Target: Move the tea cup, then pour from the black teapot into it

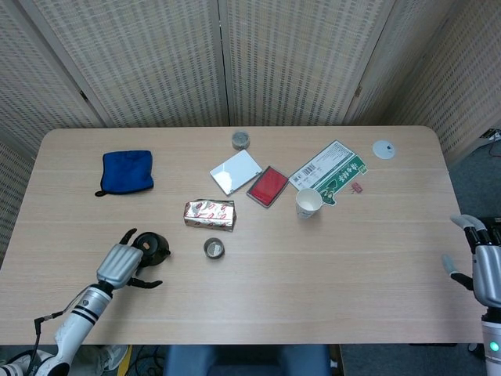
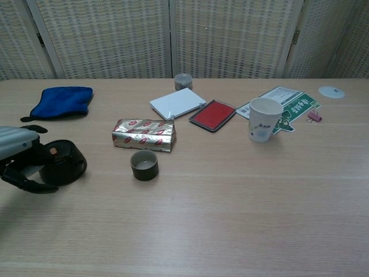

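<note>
The left hand (image 1: 119, 265) sits at the near-left part of the pale wooden table (image 1: 329, 266), its dark fingers (image 2: 31, 183) curled around the small black round teapot (image 2: 64, 164). In the chest view one finger lies in front of the pot's base and another reaches behind its rim, so the hand cups the pot; whether it grips firmly cannot be told. The teapot stands upright on the table.

Just to the right of the pot, a little apart, stands the small dark olive tea cup (image 2: 144, 165), upright and open-mouthed. Just behind the cup lies a gold foil packet with red print (image 2: 143, 134).

The right hand (image 1: 485, 266) hangs off the table's right edge, fingers spread, holding nothing; only the head view shows it.

Open tabletop stretches from the tea cup across to the right edge and along the whole near side. The far half is busier: a blue folded cloth (image 1: 127, 171) at the left, a white flat box (image 1: 235, 171) and a red flat case (image 1: 268, 186) in the middle, a white paper cup (image 1: 308, 203) beside a green and white printed leaflet (image 1: 329, 174). A small round tin (image 1: 240, 139) stands near the far edge and a white disc (image 1: 383, 149) lies toward the far right corner.
</note>
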### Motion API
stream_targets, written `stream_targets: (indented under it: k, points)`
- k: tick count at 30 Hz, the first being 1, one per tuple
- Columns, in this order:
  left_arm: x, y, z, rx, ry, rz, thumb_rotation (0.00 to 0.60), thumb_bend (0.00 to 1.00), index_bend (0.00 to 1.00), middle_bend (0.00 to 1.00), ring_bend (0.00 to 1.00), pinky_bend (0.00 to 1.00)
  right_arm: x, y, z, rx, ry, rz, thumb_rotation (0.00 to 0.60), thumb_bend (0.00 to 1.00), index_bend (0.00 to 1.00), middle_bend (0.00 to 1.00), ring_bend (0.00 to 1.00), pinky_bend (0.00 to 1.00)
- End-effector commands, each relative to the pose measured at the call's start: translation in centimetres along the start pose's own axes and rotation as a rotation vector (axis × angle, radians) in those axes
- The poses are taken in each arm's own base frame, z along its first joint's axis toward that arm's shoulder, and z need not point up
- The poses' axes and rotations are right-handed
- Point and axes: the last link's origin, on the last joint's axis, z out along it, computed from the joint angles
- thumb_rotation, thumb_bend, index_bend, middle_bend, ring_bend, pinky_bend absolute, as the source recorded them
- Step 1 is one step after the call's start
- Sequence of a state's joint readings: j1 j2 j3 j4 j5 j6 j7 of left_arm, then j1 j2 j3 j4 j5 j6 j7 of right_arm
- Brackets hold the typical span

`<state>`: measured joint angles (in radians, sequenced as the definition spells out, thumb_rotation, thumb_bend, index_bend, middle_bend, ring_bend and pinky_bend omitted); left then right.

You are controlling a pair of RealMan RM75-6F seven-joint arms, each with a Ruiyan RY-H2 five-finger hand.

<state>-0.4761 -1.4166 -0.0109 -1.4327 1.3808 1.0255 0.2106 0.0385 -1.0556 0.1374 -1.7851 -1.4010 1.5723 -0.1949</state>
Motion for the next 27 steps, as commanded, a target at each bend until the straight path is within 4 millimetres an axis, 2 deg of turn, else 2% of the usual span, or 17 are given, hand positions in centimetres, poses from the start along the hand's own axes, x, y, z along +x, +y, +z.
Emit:
stream_targets:
  k: [1,3,6,10,18,27]
  points:
    - [0.5,0.0,0.3,0.005,0.009,-0.026,0.184,0.08,0.90,0.99,0.83,0.00,0.0,0.1,0.0,-0.004,0.000,0.000,0.600,0.25,0.24,0.24,0.18,0.25]
    - [0.8,0.0,0.5,0.007,0.021,-0.046,0.110,0.07,0.92,1.00,0.85,0.00,0.0,0.1,0.1,-0.006,0.001,0.001,0.600,0.25,0.24,0.24,0.18,0.25]
    - [1.1,0.0,0.8,0.009,0.035,-0.065,0.065,0.06,0.94,1.00,0.87,0.00,0.0,0.2,0.1,-0.006,0.003,0.002,0.600,0.25,0.24,0.24,0.18,0.25]
    - [1.3,0.0,1.1,0.015,0.053,-0.078,0.056,0.06,0.95,1.00,0.88,0.05,-0.1,0.2,0.1,-0.009,0.002,0.002,0.600,0.25,0.24,0.24,0.18,0.25]
    - [1.7,-0.5,2.0,0.055,0.088,-0.089,0.039,0.06,0.97,1.00,0.91,0.33,-0.1,0.4,0.0,-0.014,0.002,0.004,0.600,0.25,0.24,0.24,0.18,0.25]
    - [2.1,-1.1,2.4,0.094,0.126,-0.097,0.042,0.17,1.00,1.00,0.93,0.52,0.0,0.6,-0.1,-0.016,0.005,0.006,0.600,0.25,0.24,0.24,0.18,0.25]
